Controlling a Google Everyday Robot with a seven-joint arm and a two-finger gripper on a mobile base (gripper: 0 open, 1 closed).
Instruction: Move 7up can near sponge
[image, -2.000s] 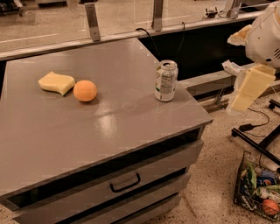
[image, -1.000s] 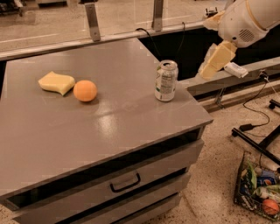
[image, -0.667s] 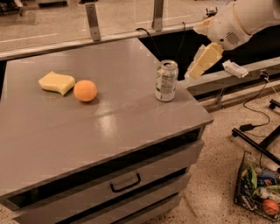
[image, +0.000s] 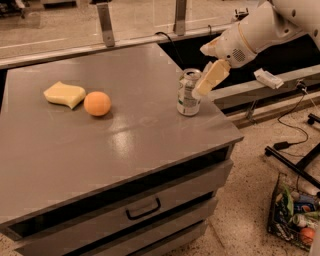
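The 7up can, silver and green, stands upright near the right edge of the grey table. The sponge, pale yellow with wavy edges, lies flat at the table's far left, about half the table's width from the can. My gripper reaches in from the upper right on a white arm. It is open, with its pale fingers angled down at the can's right side and upper rim. It holds nothing.
An orange ball sits right beside the sponge, between it and the can. The table has drawers below. A basket of items stands on the floor at lower right, by cables and a stand's legs. A rail runs behind the table.
My arm has swung in from the right and dropped down to the can's right side. The can, the ball and the sponge have not moved.
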